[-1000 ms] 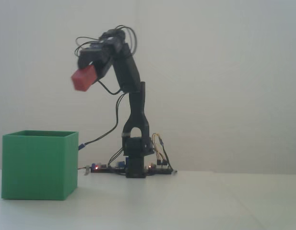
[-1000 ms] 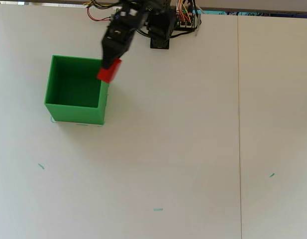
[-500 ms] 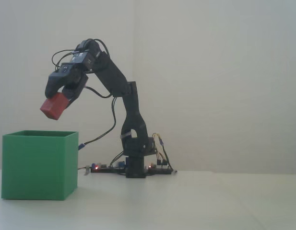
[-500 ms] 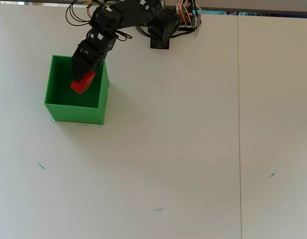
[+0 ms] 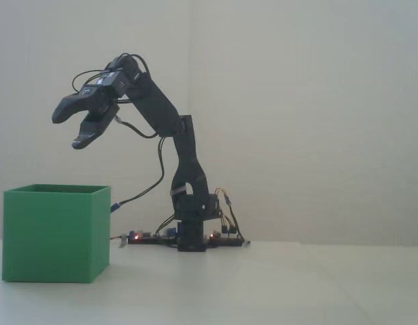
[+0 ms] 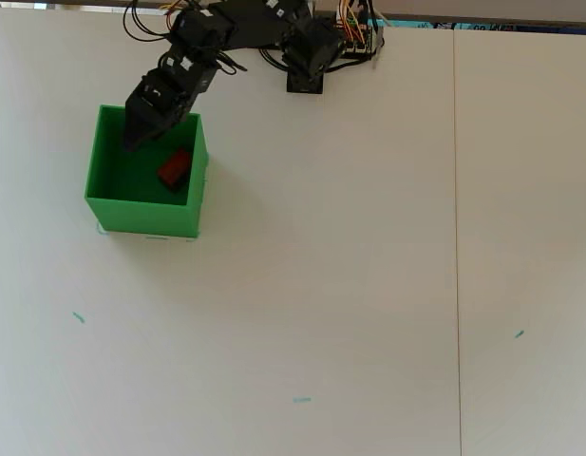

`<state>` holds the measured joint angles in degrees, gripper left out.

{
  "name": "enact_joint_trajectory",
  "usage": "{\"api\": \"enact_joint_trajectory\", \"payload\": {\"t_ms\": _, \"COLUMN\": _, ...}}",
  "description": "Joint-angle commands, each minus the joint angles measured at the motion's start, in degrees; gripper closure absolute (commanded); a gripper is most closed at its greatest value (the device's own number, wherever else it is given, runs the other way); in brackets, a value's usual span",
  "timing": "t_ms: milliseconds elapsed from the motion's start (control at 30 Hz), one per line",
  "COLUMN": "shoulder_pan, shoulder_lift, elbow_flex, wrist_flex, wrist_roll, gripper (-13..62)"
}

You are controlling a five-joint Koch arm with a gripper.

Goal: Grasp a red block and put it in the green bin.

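A black hobby robot arm (image 5: 178, 169) is standing at the back of a plain white desk (image 6: 368, 266), its base ringed by small circuit boards and coloured wires (image 6: 354, 33). It is reaching out over a large matte green cube-shaped bin with thin walls (image 5: 56, 233), which is sitting on the desk near the arm's base, toward the left in both the fixed view and the overhead view. The gripper (image 5: 72, 130) is hanging well above the bin's open top, and its fingers (image 5: 83, 139) are spread apart and holding nothing; clear wall is showing between them in the fixed view. The small matte red rectangular block (image 6: 174, 168) is lying inside the green bin (image 6: 193, 195), resting on its floor close to the wall that appears on the right in the overhead view. From the side, the bin's walls are hiding the block completely. Judging by this, the main work of the task is looking finished: the block is sitting in the bin and the fingers are empty. What seems to be left is only for the arm to draw back from over the bin.
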<state>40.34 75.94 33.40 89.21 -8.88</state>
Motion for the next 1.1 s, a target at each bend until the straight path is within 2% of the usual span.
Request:
{"api": "enact_joint_trajectory", "payload": {"t_ms": 0, "shoulder_pan": -0.9, "shoulder_lift": 3.5, "elbow_flex": -2.5, "wrist_flex": -2.3, "wrist_roll": -0.2, "gripper": 14.7}}
{"api": "enact_joint_trajectory", "payload": {"t_ms": 233, "shoulder_pan": -11.6, "shoulder_lift": 15.5, "elbow_flex": 0.3, "wrist_flex": -2.6, "wrist_roll": 1.1, "gripper": 14.6}}
{"api": "enact_joint_trajectory", "payload": {"t_ms": 533, "shoulder_pan": -29.4, "shoulder_lift": 32.1, "elbow_flex": 14.6, "wrist_flex": -4.9, "wrist_roll": 13.2, "gripper": 15.0}}
{"api": "enact_joint_trajectory", "payload": {"t_ms": 967, "shoulder_pan": -33.7, "shoulder_lift": 45.9, "elbow_flex": 32.3, "wrist_flex": -6.3, "wrist_roll": 14.9, "gripper": 14.5}}
{"api": "enact_joint_trajectory", "payload": {"t_ms": 1067, "shoulder_pan": -36.7, "shoulder_lift": 49.7, "elbow_flex": 36.7, "wrist_flex": -6.4, "wrist_roll": 28.2, "gripper": 14.4}}
